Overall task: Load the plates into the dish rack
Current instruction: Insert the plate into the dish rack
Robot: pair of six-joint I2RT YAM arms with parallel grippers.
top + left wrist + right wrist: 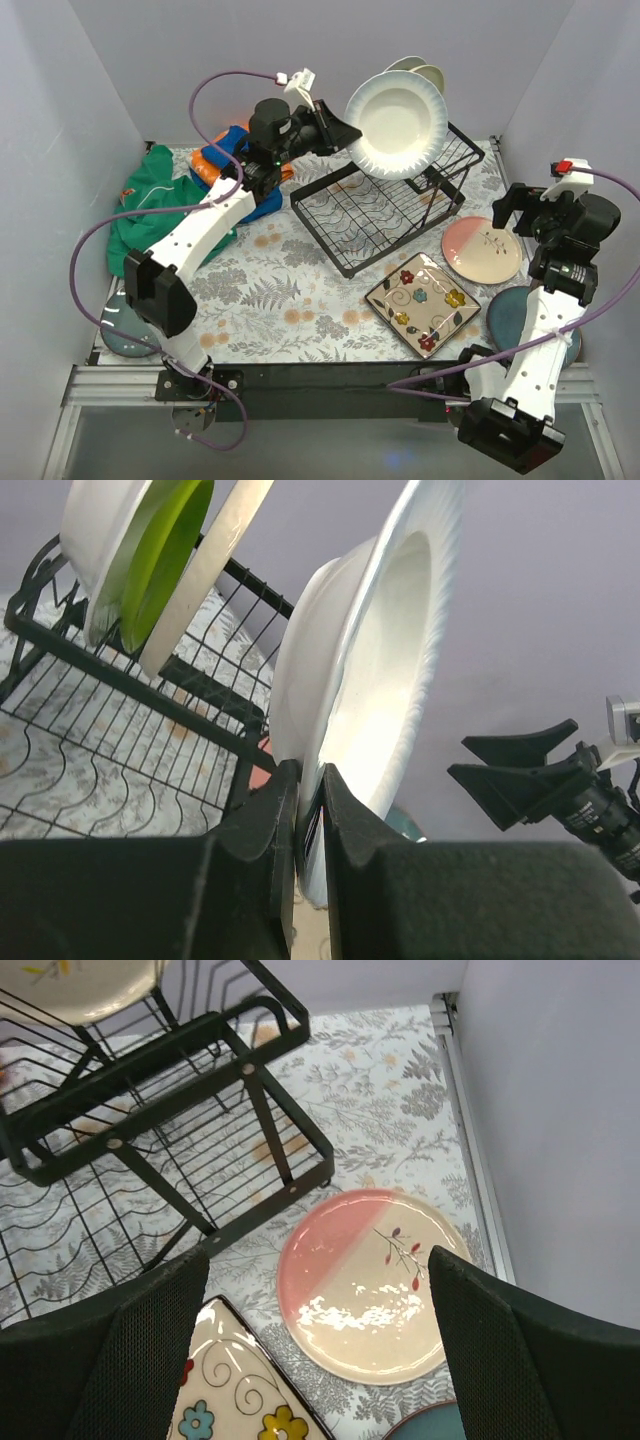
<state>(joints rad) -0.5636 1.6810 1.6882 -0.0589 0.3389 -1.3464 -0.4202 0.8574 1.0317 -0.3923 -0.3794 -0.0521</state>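
My left gripper (338, 130) is shut on the rim of a white plate (397, 124), held on edge above the black wire dish rack (390, 205); the left wrist view shows the plate (370, 680) pinched between the fingers (262, 825). Three plates stand in the rack's raised section: white (95, 540), lime green (165, 555) and cream (205, 575). My right gripper (320, 1300) is open above the pink-and-cream plate (365, 1285), which also shows in the top view (482, 250). The square flowered plate (422, 303) lies by the rack. Dark teal plates lie at right (512, 318) and left (122, 330).
Folded orange and blue cloths (222, 160) and a green cloth (150, 200) lie at the back left. Grey walls close in the table on three sides. The rack's lower slotted tray (60, 1230) holds nothing in view.
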